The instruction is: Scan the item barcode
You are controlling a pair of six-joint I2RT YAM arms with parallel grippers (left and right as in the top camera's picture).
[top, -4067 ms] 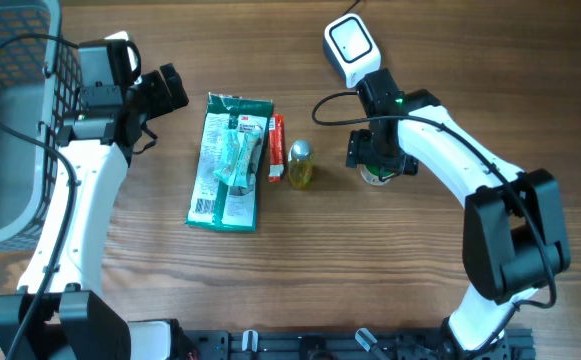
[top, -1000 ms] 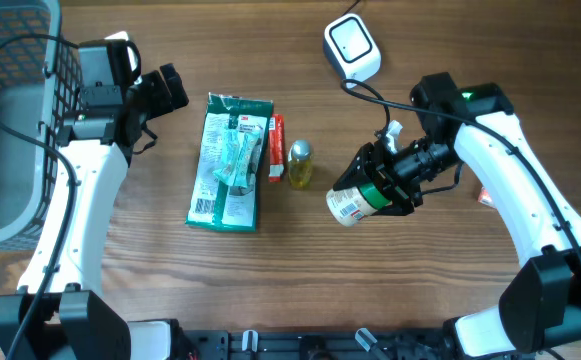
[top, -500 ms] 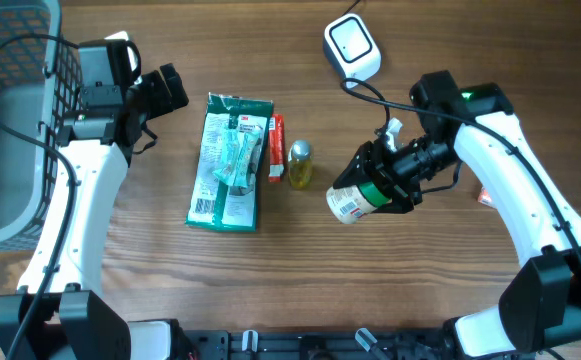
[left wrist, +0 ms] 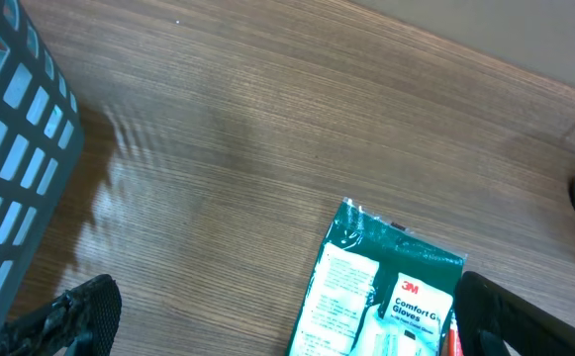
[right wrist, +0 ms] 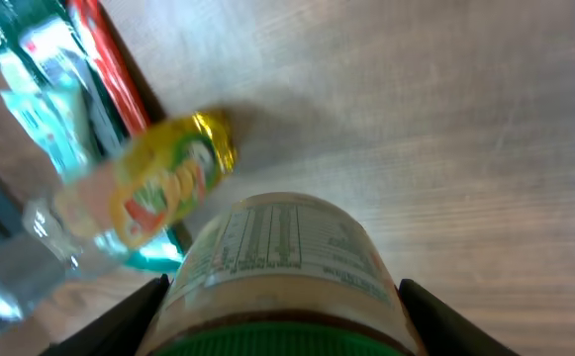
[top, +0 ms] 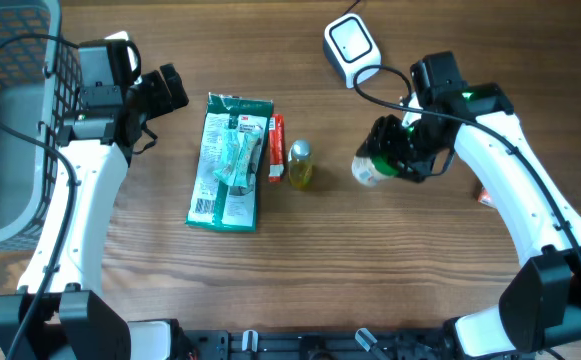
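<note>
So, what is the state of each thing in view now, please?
right claw: shut on jar
left claw: open, empty
jar: held sideways in right claw
scanner: lying face up, untouched
gloves pack: lying flat
yellow bottle: standing upright
red stick: lying flat

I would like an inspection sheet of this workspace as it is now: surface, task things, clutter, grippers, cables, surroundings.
Surface: wooden table, no spill seen.
Job's things: white scanner at the far edge; jar with a green lid, held on its side to the right of the yellow bottle.
Clutter: green glove pack, red stick and yellow bottle side by side; small red thing partly hidden by the right arm.
Grippers: left gripper open, holding nothing; right gripper shut on the jar.
Cables: right arm's cable curves beside the right gripper; black cable loops over the basket.
Surroundings: grey basket at the left edge.
</note>
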